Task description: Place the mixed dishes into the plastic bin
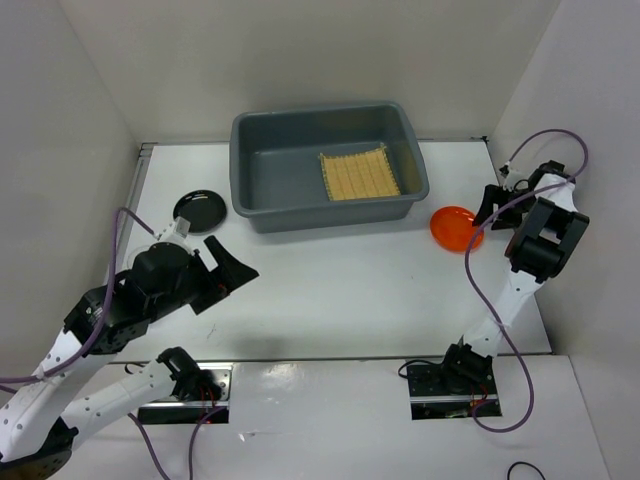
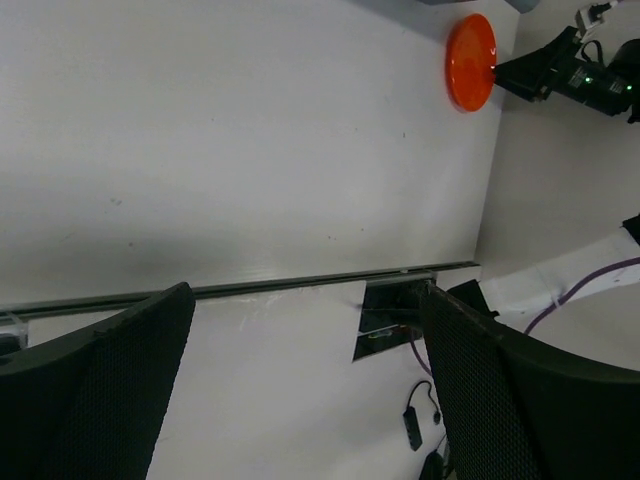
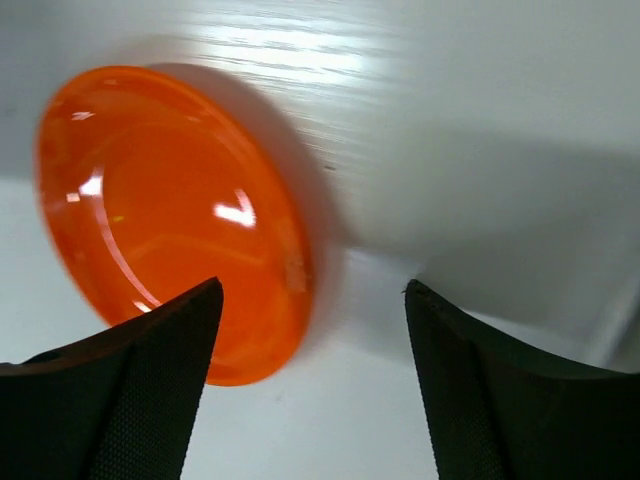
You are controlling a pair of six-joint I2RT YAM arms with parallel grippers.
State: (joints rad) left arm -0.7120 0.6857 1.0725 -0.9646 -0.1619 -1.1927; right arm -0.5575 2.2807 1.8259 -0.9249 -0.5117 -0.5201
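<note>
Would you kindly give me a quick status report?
Left gripper open, empty. Right gripper open at orange plate. Mat in bin; black plate outside. Nothing blocking.

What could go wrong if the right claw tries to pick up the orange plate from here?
The right claw stands open with only the edge of the orange plate between its fingers. A bite that shallow could slip, or just push the plate along the table. The grey bin also has a tall wall beside the plate, so a low carry might clip its rim.
</note>
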